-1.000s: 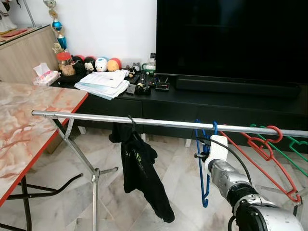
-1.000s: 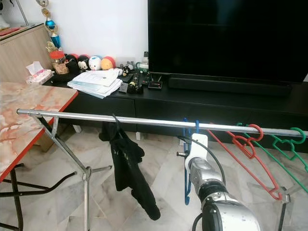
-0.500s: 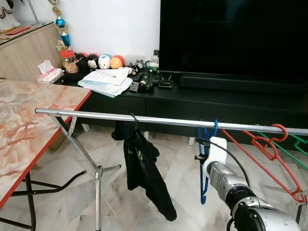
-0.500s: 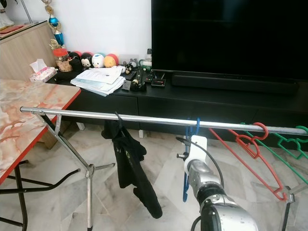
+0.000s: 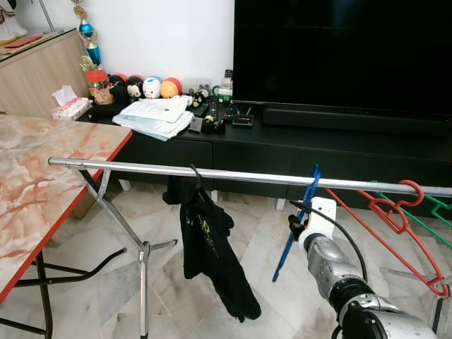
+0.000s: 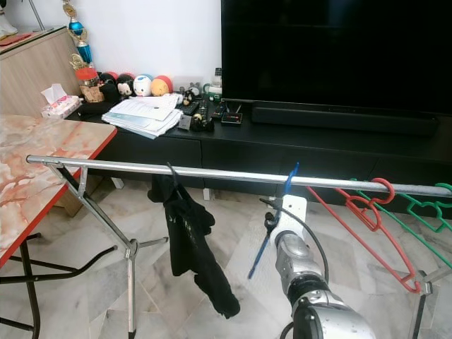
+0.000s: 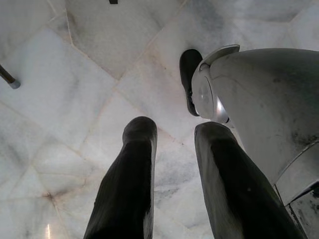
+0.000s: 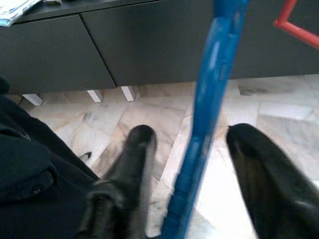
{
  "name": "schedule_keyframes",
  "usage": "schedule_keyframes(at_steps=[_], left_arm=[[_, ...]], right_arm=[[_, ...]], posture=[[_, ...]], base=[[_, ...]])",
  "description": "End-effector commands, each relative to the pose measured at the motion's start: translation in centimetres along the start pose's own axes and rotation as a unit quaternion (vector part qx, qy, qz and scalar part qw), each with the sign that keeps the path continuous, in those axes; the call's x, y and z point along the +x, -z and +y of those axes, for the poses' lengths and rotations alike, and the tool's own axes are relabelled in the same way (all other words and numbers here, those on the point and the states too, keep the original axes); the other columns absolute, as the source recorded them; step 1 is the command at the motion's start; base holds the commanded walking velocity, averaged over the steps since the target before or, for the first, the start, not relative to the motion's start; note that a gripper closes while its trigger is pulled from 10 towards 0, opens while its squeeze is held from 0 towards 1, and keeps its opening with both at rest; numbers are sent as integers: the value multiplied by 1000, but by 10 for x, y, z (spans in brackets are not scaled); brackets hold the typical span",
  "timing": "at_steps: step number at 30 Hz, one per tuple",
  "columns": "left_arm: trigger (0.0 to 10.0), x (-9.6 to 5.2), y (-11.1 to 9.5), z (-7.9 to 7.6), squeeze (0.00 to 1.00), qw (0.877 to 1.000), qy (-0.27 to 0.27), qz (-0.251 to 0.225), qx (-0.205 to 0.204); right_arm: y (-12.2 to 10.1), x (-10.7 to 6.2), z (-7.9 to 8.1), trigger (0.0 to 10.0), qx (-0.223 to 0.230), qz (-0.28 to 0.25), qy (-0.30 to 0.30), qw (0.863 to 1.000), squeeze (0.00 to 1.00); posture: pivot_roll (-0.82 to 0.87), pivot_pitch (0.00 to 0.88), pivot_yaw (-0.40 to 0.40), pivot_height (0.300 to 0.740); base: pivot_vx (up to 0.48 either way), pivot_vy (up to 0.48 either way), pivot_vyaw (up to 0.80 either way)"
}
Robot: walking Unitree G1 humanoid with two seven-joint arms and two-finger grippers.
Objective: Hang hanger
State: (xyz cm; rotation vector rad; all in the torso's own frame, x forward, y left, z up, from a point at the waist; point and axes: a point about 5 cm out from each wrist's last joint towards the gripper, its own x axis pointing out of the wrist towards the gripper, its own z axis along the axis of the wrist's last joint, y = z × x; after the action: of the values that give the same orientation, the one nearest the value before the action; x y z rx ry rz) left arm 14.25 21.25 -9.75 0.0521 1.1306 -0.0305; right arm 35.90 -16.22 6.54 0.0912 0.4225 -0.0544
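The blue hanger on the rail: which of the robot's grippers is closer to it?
Right. The right gripper is open around the blue hanger; the left gripper points down at the floor.

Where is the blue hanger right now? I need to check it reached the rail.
In the left eye view the blue hanger hangs tilted from the metal rail, right of the black garment and left of the red hanger, between the open right pincer's fingers.

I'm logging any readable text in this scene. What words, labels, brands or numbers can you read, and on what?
None can be read.
black garment on the rail: a pale print, too small to read.
stack of papers on the TV cabinet: print too small to read.
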Motion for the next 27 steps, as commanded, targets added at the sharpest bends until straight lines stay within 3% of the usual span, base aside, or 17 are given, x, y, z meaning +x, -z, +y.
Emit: schedule_keyframes(at_steps=[1,9,18,24,27], left_arm=[[10000,0,5,0,0,1000,3,13,7],[10000,0,6,-2,0,1000,6,13,10],[10000,0,5,-5,0,1000,7,13,9],[10000,1,4,-6,0,1000,-3,4,4],[10000,1,3,-5,0,1000,-7,3,6]], right_arm=[[2,-1,2,10000,-6,-14,-4,1000,1000],[22,-10,-6,10000,12,-57,-1,998,1000],[33,-23,-14,10000,1,-113,0,994,1000],[37,-44,-17,10000,-25,-194,10,981,961],[45,-52,-17,10000,-26,-200,15,979,937]], posture=[[154,31,45,740],[126,14,41,740],[104,0,27,740],[97,0,16,740],[89,0,17,740]], base=[[0,0,0],[0,0,0],[0,0,0],[0,0,0],[0,0,0]])
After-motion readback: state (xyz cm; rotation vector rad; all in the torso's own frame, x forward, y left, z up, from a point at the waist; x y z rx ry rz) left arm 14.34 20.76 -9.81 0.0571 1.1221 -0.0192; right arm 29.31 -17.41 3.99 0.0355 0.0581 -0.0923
